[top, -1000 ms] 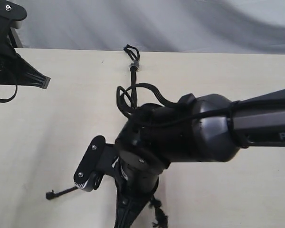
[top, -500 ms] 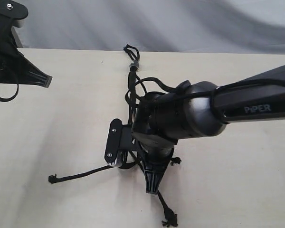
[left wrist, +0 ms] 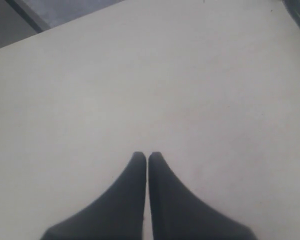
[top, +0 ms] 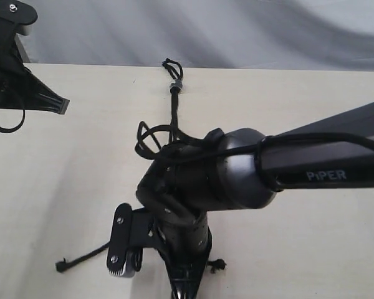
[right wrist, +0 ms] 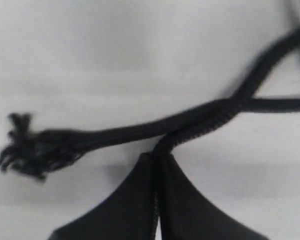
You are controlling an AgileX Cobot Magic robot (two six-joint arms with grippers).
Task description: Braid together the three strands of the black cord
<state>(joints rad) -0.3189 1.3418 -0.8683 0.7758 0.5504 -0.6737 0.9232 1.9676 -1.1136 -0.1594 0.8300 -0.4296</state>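
Observation:
The black cord's little loop and grey band point(top: 176, 85) lie at the table's far edge, and the cord point(top: 172, 109) runs from there toward me until it goes under the right arm. One strand point(top: 87, 255) trails left to a knotted tip point(top: 62, 266). Another tip point(top: 219, 265) peeks out beside the arm. My right gripper point(top: 186, 283) point(right wrist: 157, 156) is shut on a strand point(right wrist: 190, 131). That strand crosses a second one ending in a frayed tip point(right wrist: 25, 146). My left gripper point(top: 57, 104) point(left wrist: 147, 156) is shut on nothing, far left over bare table.
The right arm point(top: 237, 177), with its own cable loop point(top: 146, 140), reaches across the middle of the pale table point(top: 311, 261) and hides most of the cord. A grey backdrop point(top: 237, 31) rises behind the table's far edge.
The right arm has swung back toward the near edge with the strand still pinched. The frayed tip seen at the front half a second ago is now hidden. The left arm stays put.

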